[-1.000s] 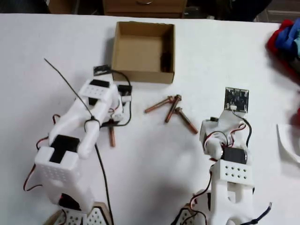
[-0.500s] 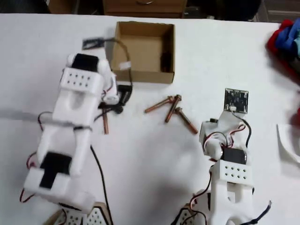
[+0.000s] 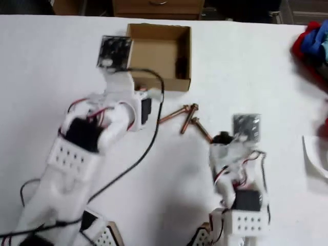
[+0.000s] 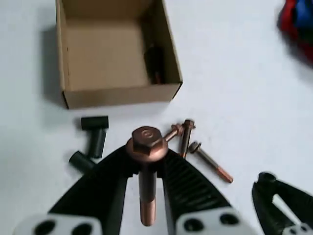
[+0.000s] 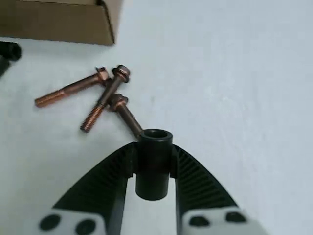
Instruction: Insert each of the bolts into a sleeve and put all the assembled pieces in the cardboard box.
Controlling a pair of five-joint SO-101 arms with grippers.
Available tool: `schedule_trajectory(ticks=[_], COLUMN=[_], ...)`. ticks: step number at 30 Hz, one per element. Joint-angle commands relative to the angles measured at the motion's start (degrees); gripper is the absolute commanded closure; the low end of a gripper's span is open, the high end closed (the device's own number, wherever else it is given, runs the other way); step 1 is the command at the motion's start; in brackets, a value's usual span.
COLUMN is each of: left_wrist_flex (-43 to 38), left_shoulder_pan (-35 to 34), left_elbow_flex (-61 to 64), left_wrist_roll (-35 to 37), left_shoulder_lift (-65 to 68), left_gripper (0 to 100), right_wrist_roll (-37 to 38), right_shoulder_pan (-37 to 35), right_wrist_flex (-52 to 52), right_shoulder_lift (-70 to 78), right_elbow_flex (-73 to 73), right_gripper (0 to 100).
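Observation:
My left gripper [image 4: 146,157] is shut on a copper bolt [image 4: 146,188], held with its hex head toward the cardboard box [image 4: 122,94]. My right gripper [image 5: 153,147] is shut on a black sleeve [image 5: 153,166], its open bore facing outward. Three loose copper bolts [image 3: 188,119] lie crossed on the table between the arms, just past the sleeve in the right wrist view [image 5: 102,100]. Three black sleeves [image 4: 97,143] lie in front of the box's left corner. The box [image 3: 154,83] holds a dark piece [image 3: 180,66] against its right wall.
A red and blue cloth [image 3: 310,38] lies at the table's far right edge, with a white object [image 3: 315,159] below it. Wooden furniture [image 3: 159,6] stands behind the table. The other arm's black finger [image 4: 279,200] shows low in the left wrist view.
The left arm has lifted the bolt off the table and swung right, toward the box front. The right arm has drawn back toward the near edge and a little left.

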Motion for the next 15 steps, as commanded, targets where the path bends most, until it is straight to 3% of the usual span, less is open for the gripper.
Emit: schedule_trajectory(ticks=[1, 5, 9, 15], left_wrist_flex=[-16.5, -30.4, -36.7, -42.4], left_shoulder_pan=[0.2, 0.3, 0.6, 6.2], left_elbow_flex=[8.7, 17.3, 19.5, 19.5], left_wrist_roll=[-0.4, -0.4, -0.2, -0.3], left_shoulder_lift=[-9.8, -15.4, -16.4, -16.4], left_gripper=[97, 97, 97, 97], right_wrist_roll=[1.9, 1.7, 1.6, 1.6], right_shoulder_pan=[-6.1, -9.8, -15.0, -21.2], right_wrist_flex=[-4.5, -22.6, -36.6, -38.7], right_shoulder_lift=[-15.4, -11.1, -9.3, -9.4], right_elbow_flex=[7.6, 11.1, 11.2, 11.2], right_gripper=[97.8, 97.8, 97.8, 97.8])
